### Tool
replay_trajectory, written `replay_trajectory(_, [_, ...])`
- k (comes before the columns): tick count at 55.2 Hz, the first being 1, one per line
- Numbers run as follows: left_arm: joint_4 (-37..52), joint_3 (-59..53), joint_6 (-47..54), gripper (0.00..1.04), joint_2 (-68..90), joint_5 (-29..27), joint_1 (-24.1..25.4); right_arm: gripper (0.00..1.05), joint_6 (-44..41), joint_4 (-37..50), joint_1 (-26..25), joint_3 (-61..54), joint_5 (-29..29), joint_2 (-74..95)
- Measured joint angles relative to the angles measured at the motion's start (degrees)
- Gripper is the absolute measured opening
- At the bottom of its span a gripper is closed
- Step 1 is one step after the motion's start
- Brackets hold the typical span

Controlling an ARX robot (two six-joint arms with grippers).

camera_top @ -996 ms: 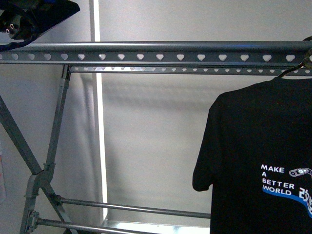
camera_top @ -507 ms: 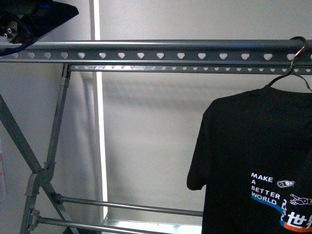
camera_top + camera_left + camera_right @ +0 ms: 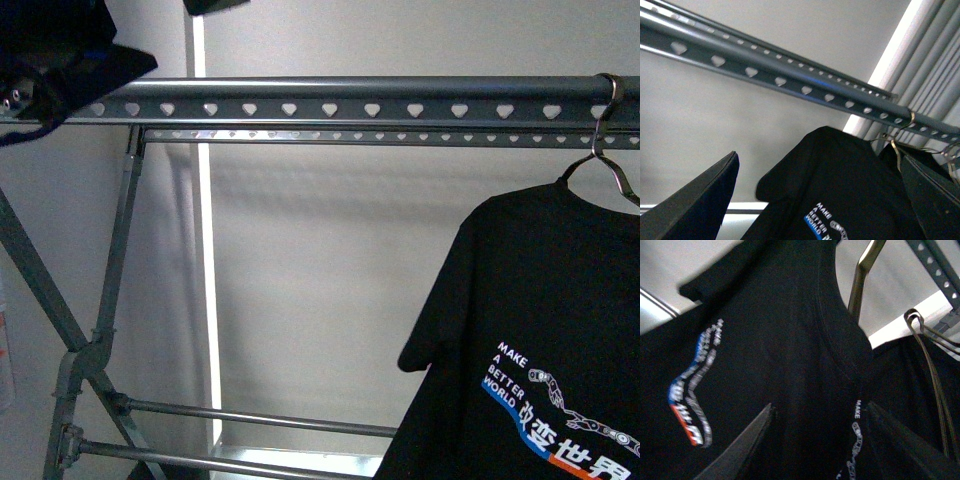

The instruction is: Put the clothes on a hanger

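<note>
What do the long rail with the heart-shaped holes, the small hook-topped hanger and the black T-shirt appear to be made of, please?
The rail looks like dark grey painted metal: punched holes and a dull sheen along its rounded top. The small hanger seems to be bare silvery wire, thin and glinting. The T-shirt looks like soft matte knit fabric, probably cotton, draping in folds, with printed graphics.

T-shirt (image 3: pixel 540 330) hangs (by a hook) from rack rail's (image 3: pixel 350 100) right end.

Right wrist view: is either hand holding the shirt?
No. Both hands are open with nothing between the fingers; the T-shirt hangs from the rack rail by its hook.
</note>
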Motion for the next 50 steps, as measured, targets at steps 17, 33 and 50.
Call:
replay_trajectory(17, [-9.29, 1.44, 4.24, 0.98, 2.19, -3.67, -1.07, 0.98, 30.99, -10.93, 5.09, -22.77, -6.97, -39.04])
replay_trajectory(33, [-6.56, -15.54, 18.05, 0.52, -9.84, -20.24, -0.35, 0.74, 43.69, -25.97, 18.78, -36.30, 12.09, -73.44])
replay_trajectory(50, [0.33, -37.38, 19.61, 0.04, -23.12, -13.55, 6.40, 0.05, 42.93, -24.87, 8.00, -42.99, 1.68, -78.47])
